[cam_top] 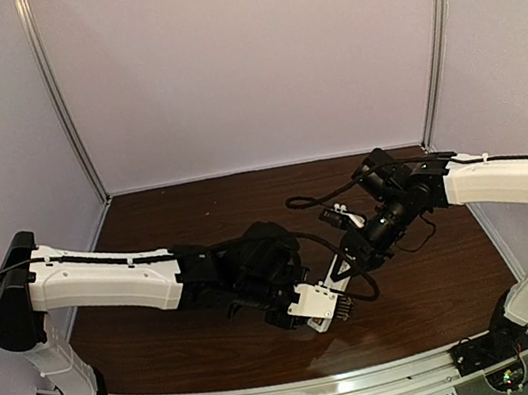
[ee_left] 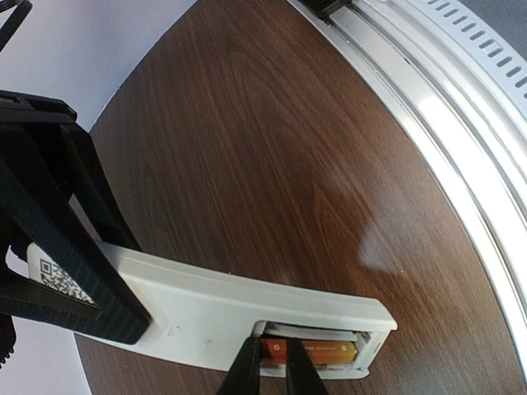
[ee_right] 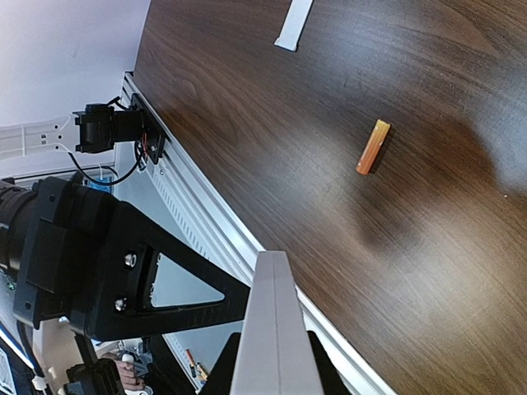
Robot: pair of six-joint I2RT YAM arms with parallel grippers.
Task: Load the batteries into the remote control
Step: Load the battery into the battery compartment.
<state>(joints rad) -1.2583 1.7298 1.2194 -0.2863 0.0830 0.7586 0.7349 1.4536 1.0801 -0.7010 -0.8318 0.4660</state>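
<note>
While the right gripper (ee_right: 268,366) stands clamped across the slim white plastic remote control (ee_left: 222,309), the open bay shows at its 3 o'clock end in the left wrist view, with one small orange cylindrical battery (ee_left: 329,352) inside. The left gripper (ee_left: 272,372) has its tips narrowly parted over that cell; whether they grip it I cannot tell. From the right wrist, the second orange battery (ee_right: 373,148) lies on the dark wooden table (ee_right: 428,263) at 1 o'clock of the remote, and a small white rectangular cover plate (ee_right: 294,25) lies at 12 o'clock.
</note>
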